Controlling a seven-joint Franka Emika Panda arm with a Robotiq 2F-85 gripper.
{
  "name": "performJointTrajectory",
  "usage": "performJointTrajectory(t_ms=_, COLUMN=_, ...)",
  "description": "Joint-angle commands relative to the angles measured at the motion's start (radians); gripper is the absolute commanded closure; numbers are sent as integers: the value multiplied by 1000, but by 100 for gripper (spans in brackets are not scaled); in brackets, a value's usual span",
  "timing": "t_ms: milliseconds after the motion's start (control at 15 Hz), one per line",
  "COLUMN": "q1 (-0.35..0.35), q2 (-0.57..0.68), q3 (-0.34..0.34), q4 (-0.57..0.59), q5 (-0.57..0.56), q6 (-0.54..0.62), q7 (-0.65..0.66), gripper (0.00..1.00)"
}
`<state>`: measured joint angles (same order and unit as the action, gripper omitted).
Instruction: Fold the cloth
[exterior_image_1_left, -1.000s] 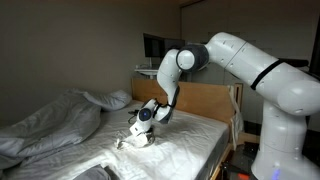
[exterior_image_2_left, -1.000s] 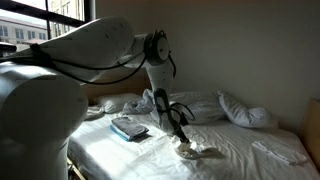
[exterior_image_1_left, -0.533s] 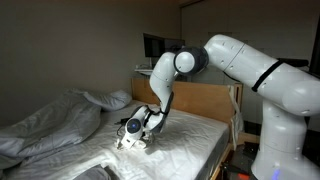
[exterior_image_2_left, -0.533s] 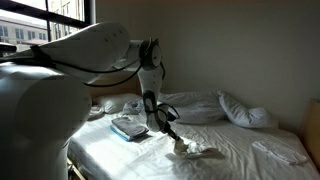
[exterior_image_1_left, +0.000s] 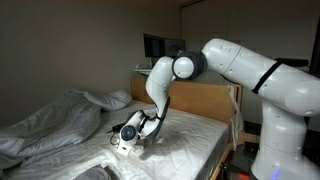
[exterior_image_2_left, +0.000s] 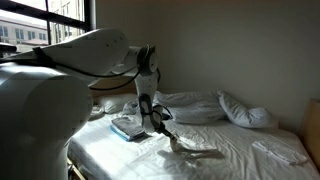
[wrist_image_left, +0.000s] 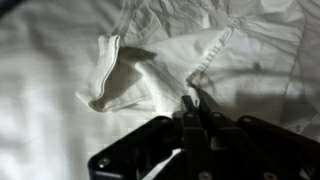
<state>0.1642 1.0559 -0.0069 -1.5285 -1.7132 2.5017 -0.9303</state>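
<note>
The cloth (wrist_image_left: 150, 70) is a thin white garment lying on the bed sheet, with a seam and a turned-up flap showing in the wrist view. My gripper (wrist_image_left: 193, 100) is low on it, its jaws pressed together on a pinched ridge of the fabric. In both exterior views the gripper (exterior_image_1_left: 122, 141) (exterior_image_2_left: 172, 143) sits just above the bed surface. A raised bunch of cloth (exterior_image_2_left: 202, 152) trails beside it. The sheet (exterior_image_1_left: 165, 150) under the arm lies flat and bright.
A puffy duvet (exterior_image_1_left: 50, 125) is heaped at one side of the bed, with a pillow (exterior_image_2_left: 246, 112) beyond it. A flat bluish item (exterior_image_2_left: 128, 127) lies on the mattress near the arm. A wooden headboard (exterior_image_1_left: 205, 100) and the bed's edge (exterior_image_1_left: 215, 155) border the area.
The gripper has moved lower and across the bed toward the flat bluish item, staying shut and pulling the pinched cloth along with it.
</note>
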Motion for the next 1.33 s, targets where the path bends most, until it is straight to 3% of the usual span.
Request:
performJointTrajectory(t_ms=0, q1=0, q2=23, q3=0, q4=24, q5=22, q6=-45, q7=-89, gripper=93)
performJointTrajectory(t_ms=467, q1=-15, q2=61, q3=9, q4=52, q5=66, q6=-150, q7=-196, gripper=94)
performJointTrajectory(t_ms=533, q1=-16, q2=68, q3=11, q4=59, q5=75, q6=-156, q7=-208, gripper=70)
performJointTrajectory(t_ms=733, q1=-13, q2=75, q3=15, q4=78, q5=80, q6=-149, q7=-206, gripper=61)
performJointTrajectory(t_ms=1267, q1=-10, q2=23, q3=14, q4=58, q5=44, q6=-109, q7=-48, gripper=11)
